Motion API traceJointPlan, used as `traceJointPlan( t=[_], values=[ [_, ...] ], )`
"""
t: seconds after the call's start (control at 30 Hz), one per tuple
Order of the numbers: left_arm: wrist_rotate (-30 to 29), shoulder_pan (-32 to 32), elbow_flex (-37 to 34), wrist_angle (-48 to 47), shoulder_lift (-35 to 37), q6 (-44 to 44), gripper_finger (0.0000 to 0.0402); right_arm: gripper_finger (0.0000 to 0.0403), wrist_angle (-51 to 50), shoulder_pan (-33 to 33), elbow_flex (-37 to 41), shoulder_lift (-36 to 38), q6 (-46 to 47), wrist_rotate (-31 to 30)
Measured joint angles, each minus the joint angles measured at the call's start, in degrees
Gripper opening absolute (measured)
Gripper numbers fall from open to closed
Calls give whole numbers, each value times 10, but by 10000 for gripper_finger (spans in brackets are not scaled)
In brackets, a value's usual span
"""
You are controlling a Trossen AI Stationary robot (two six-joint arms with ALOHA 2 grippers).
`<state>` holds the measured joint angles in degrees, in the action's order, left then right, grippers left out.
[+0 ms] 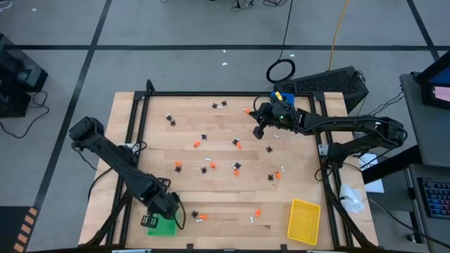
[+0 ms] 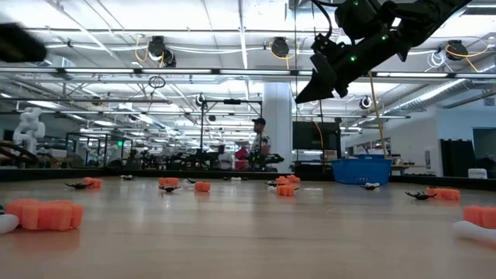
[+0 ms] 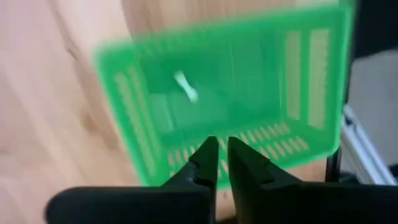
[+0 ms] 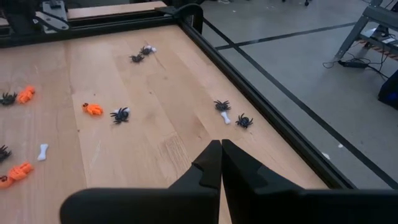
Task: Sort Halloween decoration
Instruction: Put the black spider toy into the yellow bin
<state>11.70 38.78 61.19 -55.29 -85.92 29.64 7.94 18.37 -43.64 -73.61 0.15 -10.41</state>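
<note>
**Left gripper above the green tray, right gripper raised at the far side**

Your left gripper [image 1: 163, 208] hangs over the green tray [image 1: 160, 225] at the near left corner of the table [image 1: 225, 165], its arm stretched diagonally from the left edge. In the left wrist view its fingers [image 3: 205, 163] stand a narrow slit apart with nothing between them. Your right gripper [image 1: 259, 131] hovers high above the far right part of the table, arm reaching in from the right, fingers pressed together and empty.

You have three trays: the yellow tray [image 1: 304, 222] at the near right corner, the green one under your left gripper, and a blue tray [image 2: 362, 170] at the far edge, mostly hidden behind your right arm from above. Inside the green tray lies one white bone-like stick [image 3: 186, 88]. You cannot see into the blue tray; the yellow one shows no contents.

Halloween decoration [image 1: 225, 154] lies scattered loose across the wood: orange lumps [image 1: 196, 144], black spiders [image 1: 237, 166] and white bones [image 1: 283, 169], spread from the far edge to the near edge, some in touching pairs, most apart.
</note>
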Motion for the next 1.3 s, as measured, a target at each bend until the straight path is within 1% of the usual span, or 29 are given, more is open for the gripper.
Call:
traceJointPlan(
  t=[0.07, 0.2, 0.3, 0.43, 0.53, 0.7, 0.8, 0.93, 1.0, 1.07, 1.17, 1.3],
  values=[
    [-30, -21, 0, 21, 23, -25, 5, 4, 0, -5, 0, 0, -7, 0],
    [-73, -66, 0, 78, 58, -104, 3, 4, -3, -22, 0, 0, -13, 0],
    [-76, -104, -19, 162, 71, -169, 1, 4, -16, -39, 0, 0, -13, 0],
    [-75, -150, -79, 293, 71, -237, 1, 4, -68, -71, 0, 8, 8, -8],
    [-71, -181, -145, 418, 71, -255, 1, 4, -120, -98, 0, 22, 21, -31],
    [-52, -217, -255, 645, 70, -255, 1, 4, -219, -138, 0, 51, 70, -25],
    [-52, -233, -304, 761, 71, -256, 1, 4, -284, -161, -5, 57, 119, 7],
    [-74, -251, -347, 864, 71, -257, 1, 6, -351, -198, -17, 48, 181, 53],
    [-78, -258, -363, 901, 71, -257, 1, 15, -369, -214, -17, 39, 207, 80],
    [-79, -262, -377, 927, 71, -257, 1, 35, -379, -230, -17, 25, 233, 95],
    [-80, -264, -388, 934, 71, -259, 1, 77, -409, -252, -17, 3, 262, 108],
    [-83, -264, -391, 936, 71, -261, 1, 137, -420, -275, -17, -30, 290, 137]
  ],
)
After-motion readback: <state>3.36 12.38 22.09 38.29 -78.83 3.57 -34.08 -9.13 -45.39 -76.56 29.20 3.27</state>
